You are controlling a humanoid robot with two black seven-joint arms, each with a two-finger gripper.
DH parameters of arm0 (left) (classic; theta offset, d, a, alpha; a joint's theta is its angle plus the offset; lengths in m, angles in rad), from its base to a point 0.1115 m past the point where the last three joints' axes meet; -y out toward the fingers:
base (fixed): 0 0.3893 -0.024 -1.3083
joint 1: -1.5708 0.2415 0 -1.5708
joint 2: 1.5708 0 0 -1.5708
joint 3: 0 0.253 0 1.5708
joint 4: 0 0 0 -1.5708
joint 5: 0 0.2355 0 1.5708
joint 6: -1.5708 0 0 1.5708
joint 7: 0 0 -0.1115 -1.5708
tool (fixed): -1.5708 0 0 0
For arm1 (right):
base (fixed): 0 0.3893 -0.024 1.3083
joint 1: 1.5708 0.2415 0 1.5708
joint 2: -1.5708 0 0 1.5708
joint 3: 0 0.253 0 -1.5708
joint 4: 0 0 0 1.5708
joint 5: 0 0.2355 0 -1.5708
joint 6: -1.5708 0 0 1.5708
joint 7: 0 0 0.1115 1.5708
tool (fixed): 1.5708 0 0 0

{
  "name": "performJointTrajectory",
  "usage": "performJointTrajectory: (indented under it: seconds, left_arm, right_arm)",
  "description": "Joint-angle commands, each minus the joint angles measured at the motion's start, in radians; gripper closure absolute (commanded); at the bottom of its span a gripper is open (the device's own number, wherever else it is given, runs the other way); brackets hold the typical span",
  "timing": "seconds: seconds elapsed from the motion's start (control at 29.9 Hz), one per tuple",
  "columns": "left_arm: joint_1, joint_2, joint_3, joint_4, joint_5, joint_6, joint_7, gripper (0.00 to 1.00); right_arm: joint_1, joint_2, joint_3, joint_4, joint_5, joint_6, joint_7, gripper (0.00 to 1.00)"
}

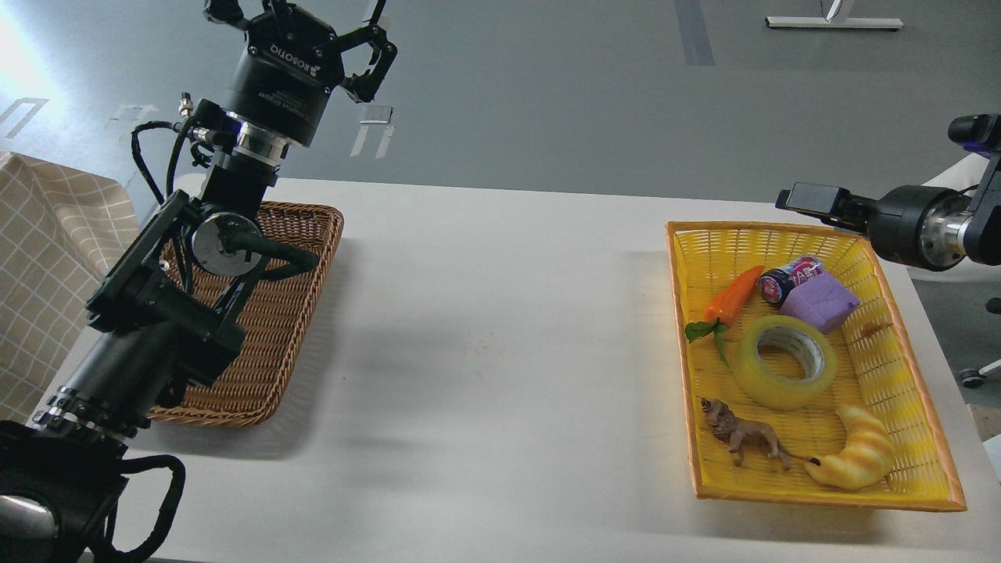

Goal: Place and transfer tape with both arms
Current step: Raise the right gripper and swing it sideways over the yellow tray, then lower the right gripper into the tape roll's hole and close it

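Note:
The tape [786, 361], a glossy translucent yellow roll with a grey-white core, lies flat in the middle of the yellow basket [923, 407] on the right of the white table. My right gripper [805, 199] hovers above the basket's far edge, up and behind the tape. It is seen edge-on, so its fingers cannot be told apart. My left gripper [305, 31] is raised high at the far left, above the brown wicker basket [289, 313]. It is open and empty.
The yellow basket also holds a toy carrot [733, 299], a small can [784, 282], a purple block [821, 305], a toy lion [743, 438] and a yellow croissant toy [858, 457]. A checked cloth [47, 258] hangs at the left edge.

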Motion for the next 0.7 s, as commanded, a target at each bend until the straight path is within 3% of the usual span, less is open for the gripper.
performJointTrajectory:
  seconds: [0.0,0.5,0.67]
  left_arm:
    - [0.000,0.000,0.000,0.000,0.000,0.000,0.000,0.02]
    - [0.000,0.006,-0.002,0.000,0.000,0.000,0.000,0.02]
    - [0.000,0.006,-0.002,0.000,0.000,0.000,0.000,0.02]
  right_arm:
    - [-0.006,-0.010,-0.026,0.016,-0.037,0.000,-0.003,0.01]
    - [-0.075,-0.182,-0.089,0.203,-0.034,0.000,-0.003,0.02]
    - [-0.133,-0.191,-0.089,0.215,-0.038,0.000,-0.003,0.03]
